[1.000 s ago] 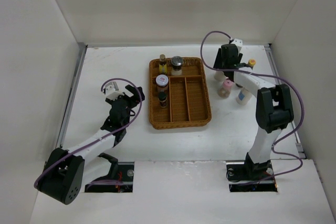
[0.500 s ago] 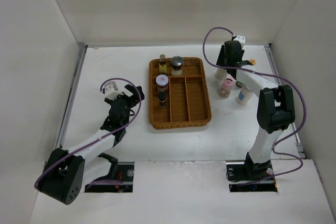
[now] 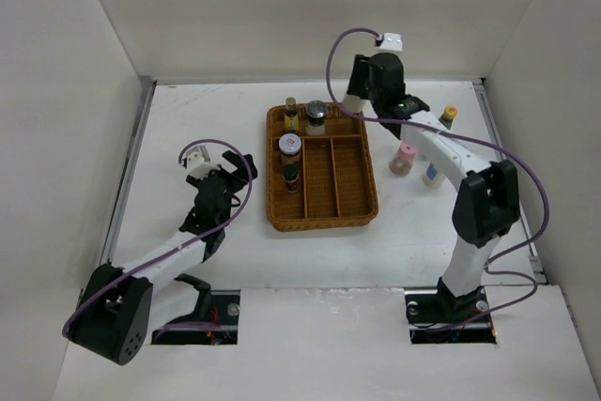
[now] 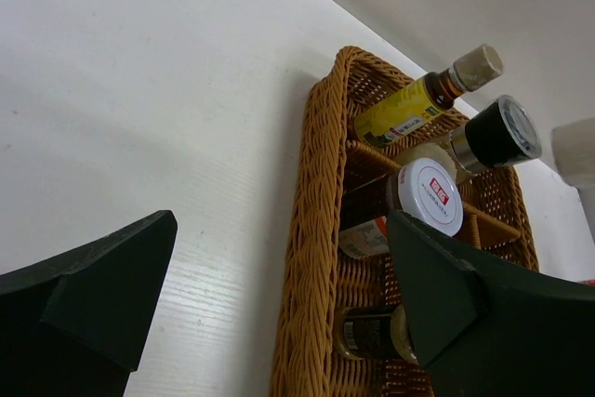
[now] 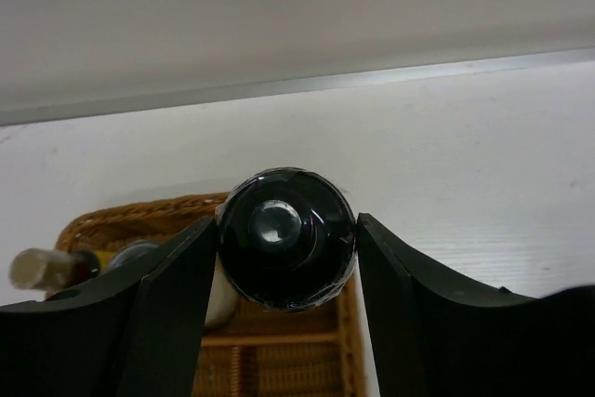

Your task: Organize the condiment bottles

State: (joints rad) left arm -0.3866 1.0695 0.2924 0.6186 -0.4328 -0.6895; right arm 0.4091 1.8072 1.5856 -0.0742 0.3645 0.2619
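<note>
- The black-capped bottle point(image 5: 288, 262) is pinched at its cap by the right gripper point(image 5: 286, 220), one finger pressed against each side.
- This bottle is held in the air over the far right corner of the wicker tray point(image 3: 368, 196).
- The left gripper point(image 4: 279, 230) is held spread and empty over the table point(image 3: 188, 119), just left of the tray.
- In the far compartment a tan-capped yellow bottle point(image 3: 291, 115) and a shaker point(image 3: 315, 115) are stood side by side.
- Down the tray's left side a white-lidded jar point(image 3: 289, 146) is seen, with a small dark bottle point(image 3: 292, 177) just nearer.
- Right of the tray, on the table, a pink-lidded jar point(image 3: 404, 159) and a white blue-label bottle point(image 3: 432, 174) are grouped closely, with a yellow-capped bottle point(image 3: 449, 116) set farther back.
</note>
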